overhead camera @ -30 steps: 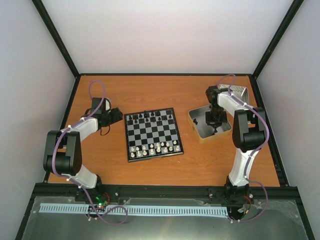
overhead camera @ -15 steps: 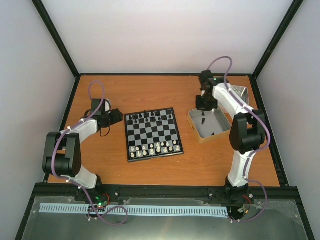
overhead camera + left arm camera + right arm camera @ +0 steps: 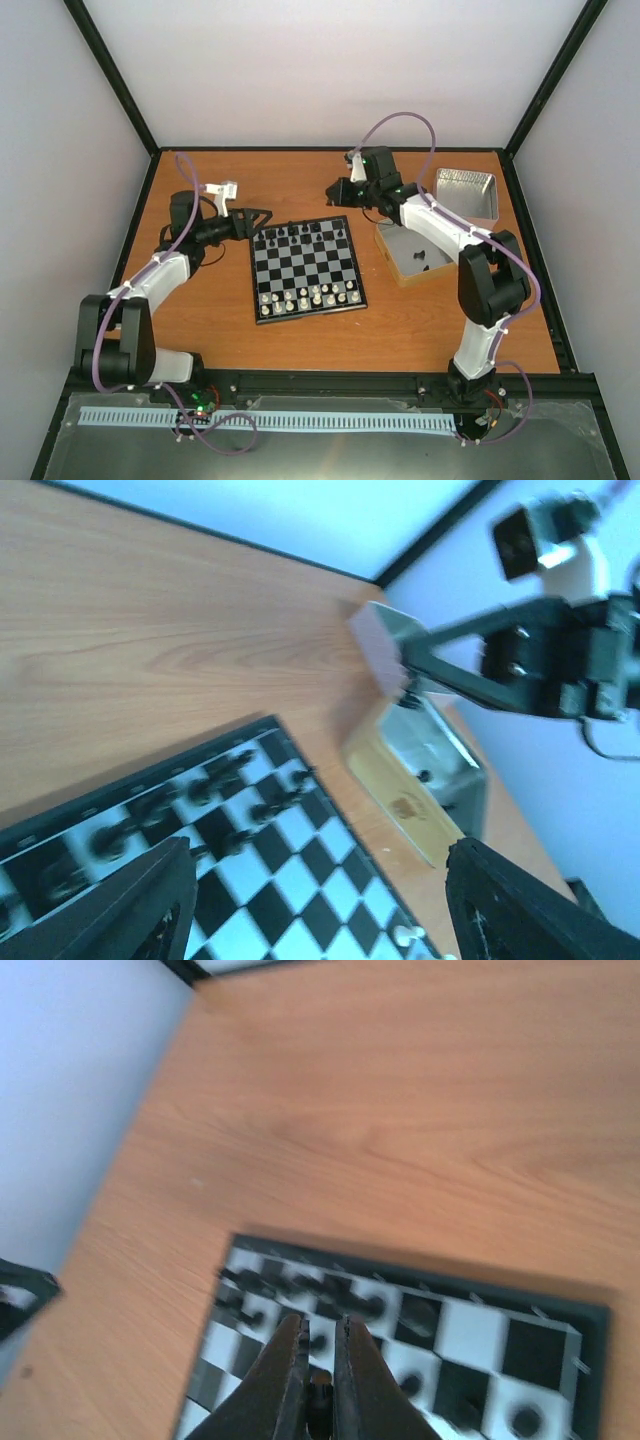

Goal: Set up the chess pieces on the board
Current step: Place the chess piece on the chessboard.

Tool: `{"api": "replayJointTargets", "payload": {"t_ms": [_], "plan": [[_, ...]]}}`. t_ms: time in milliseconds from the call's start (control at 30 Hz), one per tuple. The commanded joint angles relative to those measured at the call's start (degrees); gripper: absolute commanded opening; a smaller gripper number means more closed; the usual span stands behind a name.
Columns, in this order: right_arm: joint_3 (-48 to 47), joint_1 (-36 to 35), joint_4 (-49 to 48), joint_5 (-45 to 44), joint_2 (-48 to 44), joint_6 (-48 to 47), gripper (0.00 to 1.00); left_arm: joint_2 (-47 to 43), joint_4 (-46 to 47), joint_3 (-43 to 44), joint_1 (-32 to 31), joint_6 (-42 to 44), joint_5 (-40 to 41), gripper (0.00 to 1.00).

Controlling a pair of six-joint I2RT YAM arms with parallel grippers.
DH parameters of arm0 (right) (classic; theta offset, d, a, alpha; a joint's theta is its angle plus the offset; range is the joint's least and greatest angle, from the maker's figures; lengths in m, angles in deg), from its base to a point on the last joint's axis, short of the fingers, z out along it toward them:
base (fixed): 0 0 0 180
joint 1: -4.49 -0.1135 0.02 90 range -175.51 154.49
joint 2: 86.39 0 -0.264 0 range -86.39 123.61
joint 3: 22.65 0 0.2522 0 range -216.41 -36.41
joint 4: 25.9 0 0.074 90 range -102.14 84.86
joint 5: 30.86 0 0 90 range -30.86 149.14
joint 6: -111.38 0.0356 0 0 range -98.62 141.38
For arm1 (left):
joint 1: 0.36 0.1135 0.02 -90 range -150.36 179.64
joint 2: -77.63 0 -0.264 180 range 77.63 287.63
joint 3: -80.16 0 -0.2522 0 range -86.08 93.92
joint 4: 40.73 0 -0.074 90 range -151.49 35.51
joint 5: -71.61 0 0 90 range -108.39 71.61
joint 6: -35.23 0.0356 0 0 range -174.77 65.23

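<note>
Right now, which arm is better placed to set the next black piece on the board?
Right. The right gripper is shut on a black piece above the board's far rows; the left gripper is open and empty.

Top external: fixed high behind the arm bases, facing forward and down. Takes in the whole table (image 3: pixel 300 180), board (image 3: pixel 306 268) mid-frame, seen from afar.

Left wrist: low and close, off the board's far left corner, tilted, facing the table's right edge. The left gripper (image 3: pixel 318 845) has its fingers (image 3: pixel 140 905) in the bottom corners.

Right wrist: close, just beyond the board's far edge, facing the table's left edge. The right gripper (image 3: pixel 320 1322) has its fingers (image 3: pixel 285 1370) at bottom centre.

Overlap: all three share the board's far rows of black chess pieces (image 3: pixel 230 770). Top and left wrist also share the tin tray (image 3: pixel 400 800) and right arm (image 3: pixel 520 660).
</note>
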Motion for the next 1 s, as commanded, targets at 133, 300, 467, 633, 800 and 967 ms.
{"api": "replayJointTargets", "payload": {"t_ms": [133,300,467,633,800,967], "plan": [[-1.84,-1.82,-25.88,16.13,1.78,13.24,0.07,7.54,18.14,7.04,-6.57,-9.04,-16.96,0.69],[-2.52,-2.68,-27.34,19.25,1.88,14.08,0.07,12.56,30.24,9.92,-6.71,-21.58,-17.1,0.67],[-3.18,-3.29,-27.23,21.52,2.57,13.74,0.08,15.74,35.25,12.46,-6.79,-28.57,-16.12,0.64],[-5.71,-4.08,-25.41,22.85,3.82,12.36,0.08,18.14,35.08,13.8,-6.97,-30.93,-16.74,0.53],[-6.95,-4.25,-24.39,23.41,4.82,11.89,0.08,19.1,35.74,14.51,-7.15,-31.9,-17.2,0.3],[-7.31,-4.33,-22.84,23.61,5.19,10.67,0.08,18.49,34.56,14.54,-7.15,-30.63,-16.13,0.19]]}}
